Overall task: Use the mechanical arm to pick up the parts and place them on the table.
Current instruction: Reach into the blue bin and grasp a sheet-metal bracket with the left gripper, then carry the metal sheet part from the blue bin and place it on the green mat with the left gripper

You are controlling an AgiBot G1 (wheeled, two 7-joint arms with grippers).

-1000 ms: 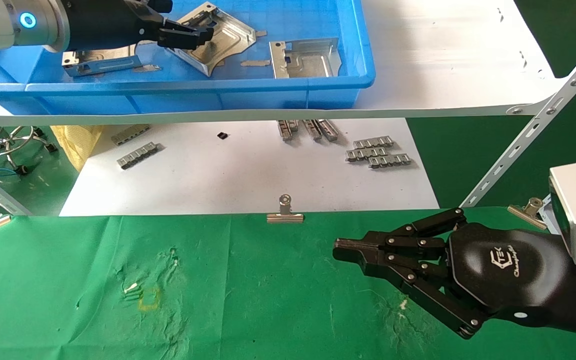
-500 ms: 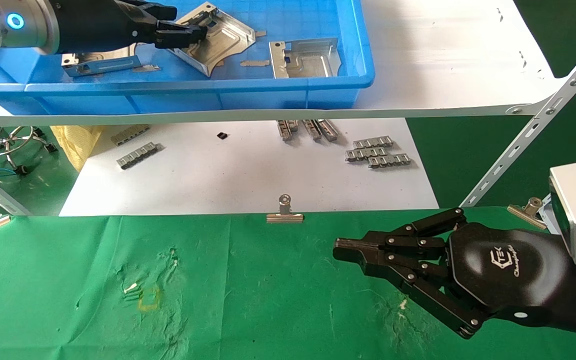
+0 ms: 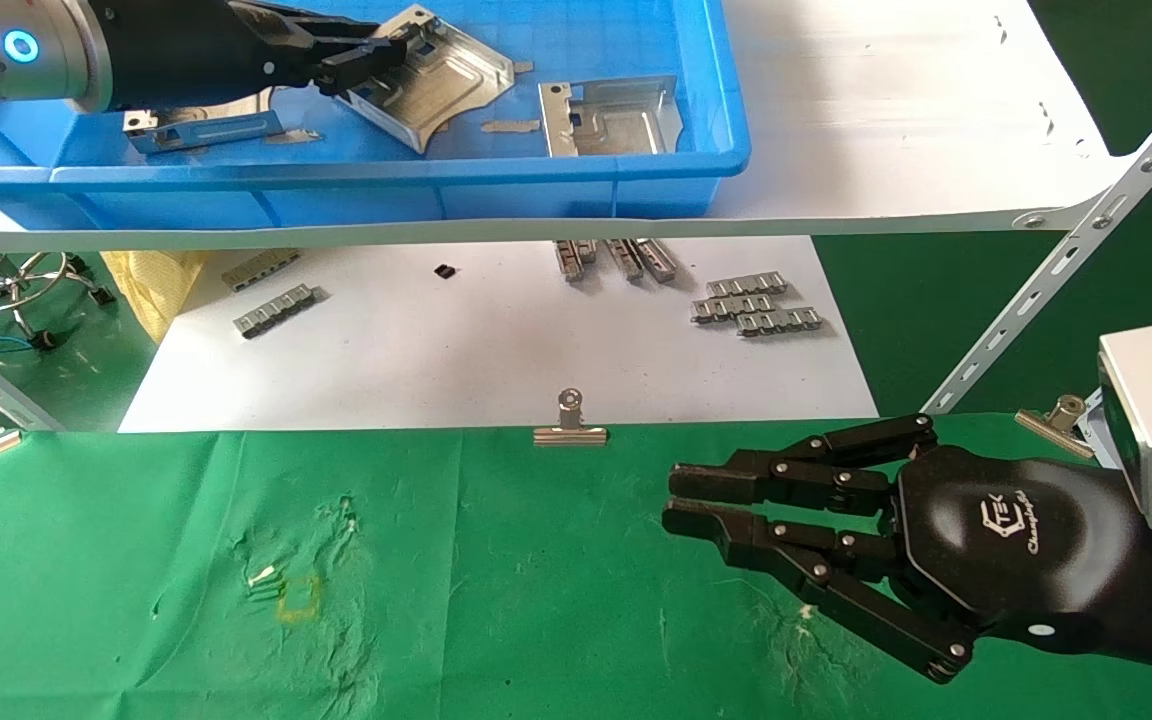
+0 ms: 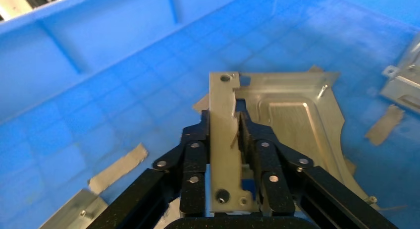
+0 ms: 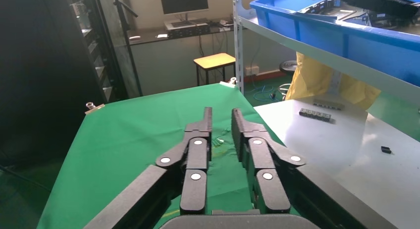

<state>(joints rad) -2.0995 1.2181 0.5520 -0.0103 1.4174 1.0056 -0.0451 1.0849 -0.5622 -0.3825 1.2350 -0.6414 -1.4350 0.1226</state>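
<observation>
My left gripper (image 3: 361,58) reaches into the blue bin (image 3: 336,178) and is shut on the upright side wall of a shiny silver part (image 3: 451,75). In the left wrist view its fingers (image 4: 198,140) clamp that wall from both sides, and the part's (image 4: 292,120) embossed floor lies on the bin bottom. Two more parts lie in the bin, one to the right (image 3: 611,118) and one to the left (image 3: 201,128). My right gripper (image 3: 678,500) hovers over the green table (image 3: 486,600), empty, with a narrow gap between its fingers, as the right wrist view (image 5: 220,115) shows.
The bin stands on a white shelf board (image 3: 886,110). Below it a white sheet holds small grey ridged strips (image 3: 756,305). Binder clips (image 3: 570,425) pin the cloth's far edge. A slanted metal strut (image 3: 1066,270) stands at the right.
My left gripper has closed on the part's wall. My right gripper's fingers have parted slightly; that arm has stayed in place.
</observation>
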